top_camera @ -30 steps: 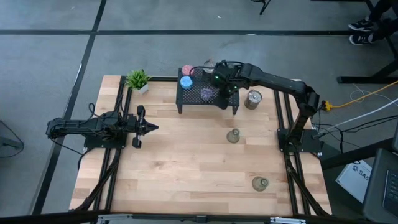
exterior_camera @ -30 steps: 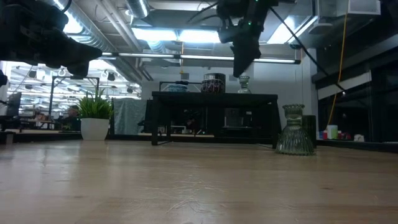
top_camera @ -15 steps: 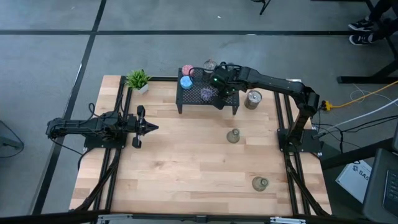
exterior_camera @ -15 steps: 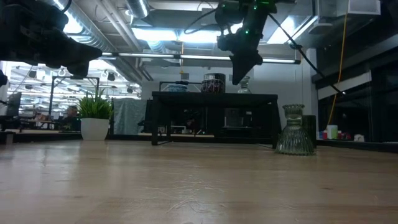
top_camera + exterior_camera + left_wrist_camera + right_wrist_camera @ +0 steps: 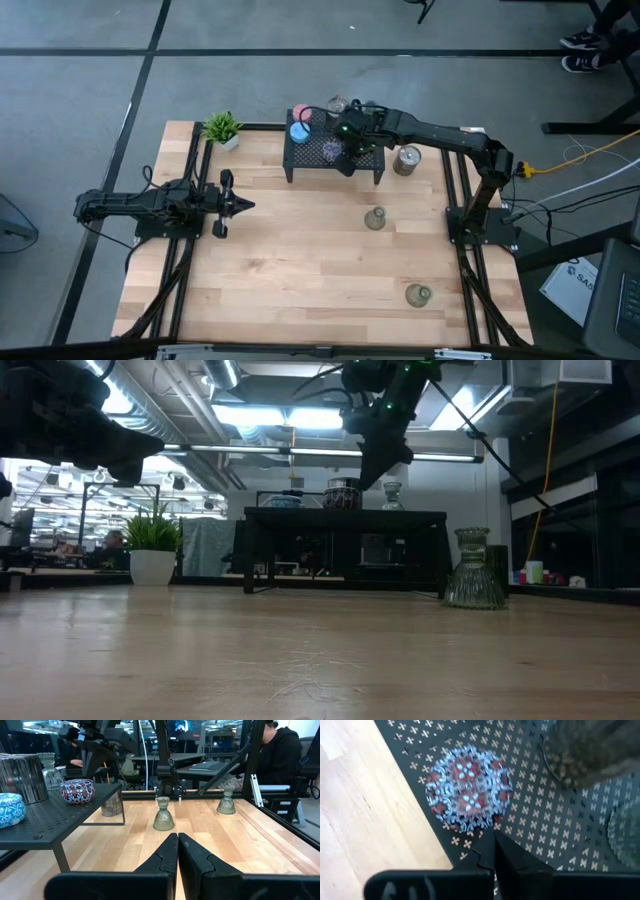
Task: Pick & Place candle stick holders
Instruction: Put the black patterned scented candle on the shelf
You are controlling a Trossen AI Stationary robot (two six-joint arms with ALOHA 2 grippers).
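A black mesh rack (image 5: 335,152) at the table's far side carries a pink holder (image 5: 302,112), a light blue one (image 5: 299,131), a speckled dark blue one (image 5: 468,788) and a clear one (image 5: 337,104). A shiny silver holder (image 5: 407,158) stands on the table right of the rack. Two olive-grey holders (image 5: 375,219) (image 5: 418,294) stand on the wood nearer the front. My right gripper (image 5: 494,836) is shut and slants down over the rack's near edge, just beside the speckled holder. My left gripper (image 5: 246,206) is shut and rests level at the table's left.
A small green potted plant (image 5: 222,128) stands left of the rack at the far edge. Bare wood (image 5: 300,260) stretches across the middle and front of the table. A person sits beyond the table's right side (image 5: 285,750).
My right gripper has tipped and rolled a little above the rack, and its tip has swung toward the table's left, closer to the speckled holder. Nothing on the rack or the table has moved.
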